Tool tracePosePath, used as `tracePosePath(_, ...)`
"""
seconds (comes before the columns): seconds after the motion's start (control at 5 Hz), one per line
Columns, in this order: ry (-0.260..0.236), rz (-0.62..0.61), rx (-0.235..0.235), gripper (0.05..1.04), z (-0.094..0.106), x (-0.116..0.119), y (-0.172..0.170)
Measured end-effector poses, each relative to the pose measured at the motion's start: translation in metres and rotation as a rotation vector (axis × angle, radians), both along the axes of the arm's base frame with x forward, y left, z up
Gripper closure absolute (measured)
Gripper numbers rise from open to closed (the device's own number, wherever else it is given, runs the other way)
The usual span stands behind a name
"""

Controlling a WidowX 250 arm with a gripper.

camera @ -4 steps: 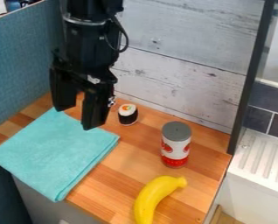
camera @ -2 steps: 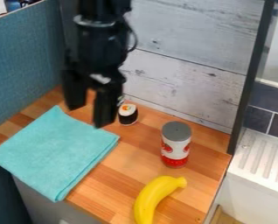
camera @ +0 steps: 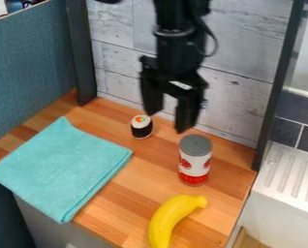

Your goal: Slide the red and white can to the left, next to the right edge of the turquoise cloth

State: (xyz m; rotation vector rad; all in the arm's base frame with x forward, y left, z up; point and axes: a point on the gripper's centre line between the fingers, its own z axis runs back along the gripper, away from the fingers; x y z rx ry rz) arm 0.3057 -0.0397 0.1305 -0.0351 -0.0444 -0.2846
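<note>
The pincer (camera: 169,120) hangs open and empty. From it, the sushi roll (camera: 142,128) and folded cloth (camera: 63,167) lie towards 8 o'clock, the banana (camera: 167,216) at 6. At 5, the can (camera: 194,163) stands upright, long axis vertical, grey end up.

Soft matt cloth (camera: 63,167), smooth wood counter (camera: 134,191), glossy yellow banana (camera: 171,218), rough whitewashed planks (camera: 244,63).
</note>
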Motion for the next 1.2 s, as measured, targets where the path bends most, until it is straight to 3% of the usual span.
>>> tracePosePath(0.2,-0.056,-0.029,-0.071,0.085,-0.006,0.021,-0.017)
tracePosePath(0.8,-0.077,-0.01,-0.023,0.085,-0.031,0.059,-0.034)
tracePosePath(1.2,-0.061,-0.015,0.013,0.085,-0.05,0.063,-0.035)
